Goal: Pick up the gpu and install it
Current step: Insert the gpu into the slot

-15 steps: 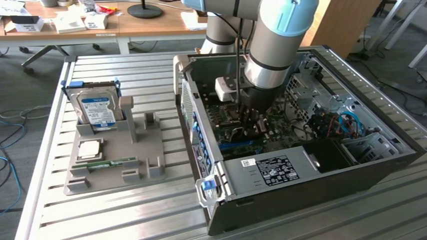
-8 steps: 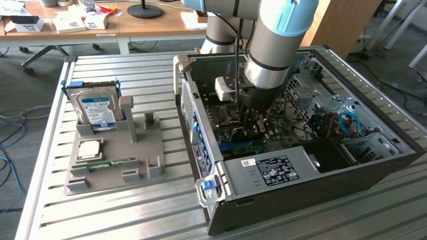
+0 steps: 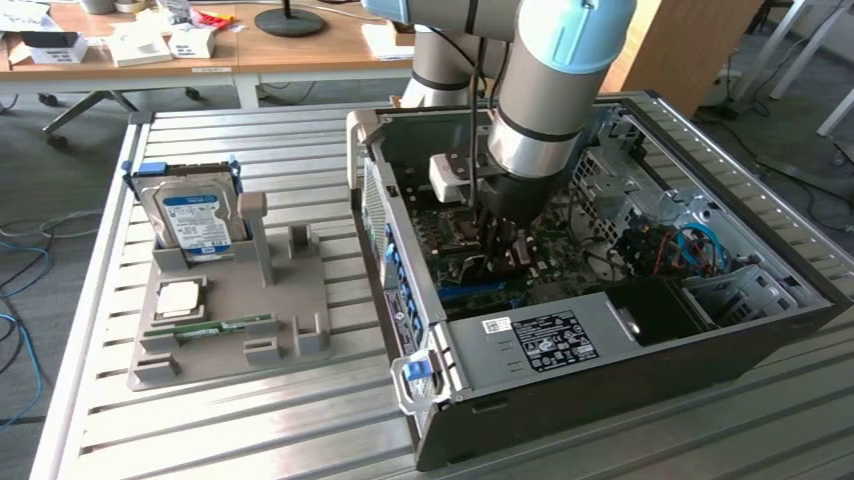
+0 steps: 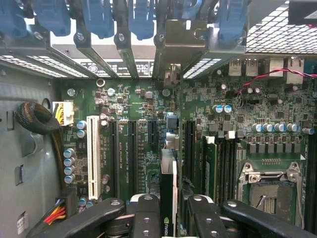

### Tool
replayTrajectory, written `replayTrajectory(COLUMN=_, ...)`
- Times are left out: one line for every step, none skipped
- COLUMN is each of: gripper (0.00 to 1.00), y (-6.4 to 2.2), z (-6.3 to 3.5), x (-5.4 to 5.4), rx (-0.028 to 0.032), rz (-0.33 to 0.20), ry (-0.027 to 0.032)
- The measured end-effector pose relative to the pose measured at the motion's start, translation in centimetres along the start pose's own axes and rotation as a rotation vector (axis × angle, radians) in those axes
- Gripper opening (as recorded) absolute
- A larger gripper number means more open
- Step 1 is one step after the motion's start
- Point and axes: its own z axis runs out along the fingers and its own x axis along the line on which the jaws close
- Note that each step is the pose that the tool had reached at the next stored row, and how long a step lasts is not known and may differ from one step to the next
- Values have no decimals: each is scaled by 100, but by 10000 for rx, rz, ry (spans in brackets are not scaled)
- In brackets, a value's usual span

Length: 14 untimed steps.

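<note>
**Progress.** On the counter, to the exterior view's left of the computer case, stands a grey parts tray. It carries a hard drive upright, a processor chip and a green memory stick. No card is seen on the tray, so the pick-up is judged done.

Inside the case, the arm reaches down to the motherboard. The pincer is closed on the gpu, which it holds edge-on between its pads. In the wrist view the card lies in line with the expansion slots, between a white slot and the open processor socket. Its far end points toward the row of blue latches on the case's rear wall. I cannot tell whether the card's edge has entered a slot. The installation is judged to be in hand but not complete, as seating is unconfirmed and the card has not been let go.

**Writing.**
- Hard drive: a blue and white label, text not legible.
- Motherboard: white print beside the slots, too fine to read.
- Gpu: a green and white logo mark on its upper edge, reading "NVIDIA".
- Case rear wall: a dark sticker with light print below the latches, unreadable.
- Power supply, at the near end of the case: a black and white rating label, unreadable.
</note>
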Motion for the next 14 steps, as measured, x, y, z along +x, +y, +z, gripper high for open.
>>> replayTrajectory(gripper=26, y=4, z=0, x=0, rx=1, rz=1, ry=0)
replayTrajectory(gripper=26, y=10, z=-1, x=1, rx=2, rz=0, ry=2)
replayTrajectory(gripper=26, y=17, z=-1, x=1, rx=7, rz=-3, ry=1)
replayTrajectory(gripper=26, y=25, z=-1, x=1, rx=12, rz=-3, ry=1)
replayTrajectory(gripper=26, y=30, z=0, x=0, rx=17, rz=-4, ry=0)
replayTrajectory(gripper=26, y=34, z=0, x=0, rx=20, rz=-2, ry=-1)
replayTrajectory(gripper=26, y=38, z=0, x=1, rx=25, rz=-2, ry=-1)
replayTrajectory(gripper=26, y=41, z=-1, x=1, rx=26, rz=-2, ry=1)
replayTrajectory(gripper=26, y=41, z=-1, x=1, rx=28, rz=-4, ry=0)
replayTrajectory(gripper=26, y=42, z=-1, x=1, rx=29, rz=-4, ry=0)
replayTrajectory(gripper=26, y=42, z=-1, x=1, rx=30, rz=-4, ry=0)
replayTrajectory(gripper=26, y=43, z=0, x=1, rx=31, rz=-3, ry=0)
replayTrajectory(gripper=26, y=43, z=1, x=2, rx=30, rz=-2, ry=1)
replayTrajectory(gripper=26, y=44, z=1, x=2, rx=29, rz=-1, ry=2)
